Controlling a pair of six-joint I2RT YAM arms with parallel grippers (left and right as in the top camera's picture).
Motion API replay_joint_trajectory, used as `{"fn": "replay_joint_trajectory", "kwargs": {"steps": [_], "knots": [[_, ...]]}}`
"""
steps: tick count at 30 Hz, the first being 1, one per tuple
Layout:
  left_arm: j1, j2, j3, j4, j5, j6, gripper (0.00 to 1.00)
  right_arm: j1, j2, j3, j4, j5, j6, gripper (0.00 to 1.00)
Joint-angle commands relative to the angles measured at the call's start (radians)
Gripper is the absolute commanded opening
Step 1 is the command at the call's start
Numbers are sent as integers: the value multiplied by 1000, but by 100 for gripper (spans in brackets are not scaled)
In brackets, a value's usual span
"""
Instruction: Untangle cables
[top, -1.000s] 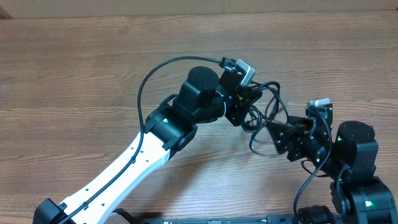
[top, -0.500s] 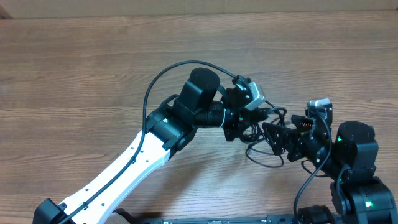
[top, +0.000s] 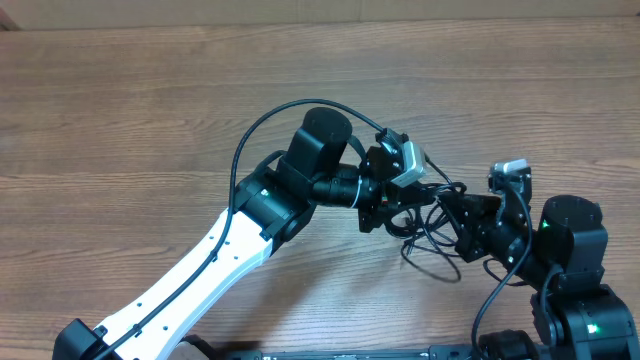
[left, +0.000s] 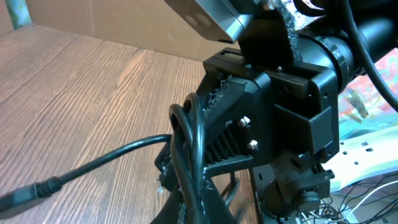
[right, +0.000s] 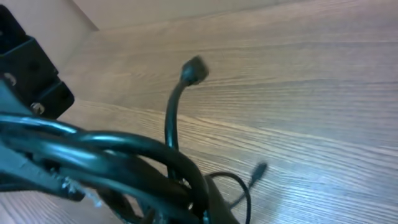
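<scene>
Cables: your thin black cables (top: 428, 232) sit in one knot just right of centre in the overhead view. They are bunched between the two claws, with loops sagging below them toward the bench (top: 150, 120).
Loose ends: in the right wrist view one strand arcs up to a plug (right: 194, 70) in the upper middle. A smaller plug end (right: 260, 168), blurred, shows at lower right. In the left wrist view another strand trails off to the lower left corner.
Left claw: your left claw (top: 395, 208) is closed and gripping the cables, whose loops rise from the bottom centre of its own wrist view.
Right claw: your right claw (top: 445, 210) is closed too. The bundle runs across its wrist view and into the bottom centre, so it grips the cables as well.
Spacing: the two claws face each other, just beside one another.
Arms: the white left arm (top: 200, 270) comes up from the lower left corner, and the dark right arm (top: 570, 250) stands at lower right.
Bench: wood grain.
</scene>
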Motion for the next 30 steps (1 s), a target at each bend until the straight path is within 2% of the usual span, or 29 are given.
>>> {"fn": "replay_joint_trajectory", "kwargs": {"steps": [1, 2, 3, 4, 5, 7, 8, 18, 22, 24, 27, 28, 29, 30], "knots": [[5, -24, 15, 16, 39, 26, 4, -3, -7, 21, 5, 22, 10, 4], [5, -24, 15, 19, 23, 26, 4, -3, -7, 21, 5, 22, 10, 4], [5, -24, 15, 18, 0, 26, 17, -3, -7, 21, 6, 22, 10, 4], [5, -24, 15, 18, -15, 26, 50, -3, -7, 21, 6, 22, 10, 4], [5, -24, 15, 17, -23, 25, 73, -3, -7, 21, 6, 22, 10, 4], [5, -24, 15, 18, -23, 26, 88, -3, -7, 21, 7, 22, 11, 4], [5, -24, 15, 18, -27, 25, 99, -3, -7, 21, 9, 23, 16, 4], [16, -25, 15, -60, -134, 18, 100, -3, -7, 21, 40, 26, 78, 4], [37, -25, 15, -67, -134, 21, 99, -3, -7, 21, 40, 22, 78, 4], [50, -25, 15, -67, -131, 26, 88, -3, -7, 21, 39, 22, 78, 4], [58, -24, 15, -64, -123, 26, 61, -3, -7, 21, 40, 13, 77, 4], [58, -25, 15, -62, -121, 26, 57, -3, -7, 21, 43, 1, 77, 4], [58, -25, 15, -59, -115, 27, 59, -3, -7, 21, 47, -8, 77, 4], [56, -24, 15, -56, -104, 27, 66, -3, -7, 21, 53, -24, 74, 4]]}}
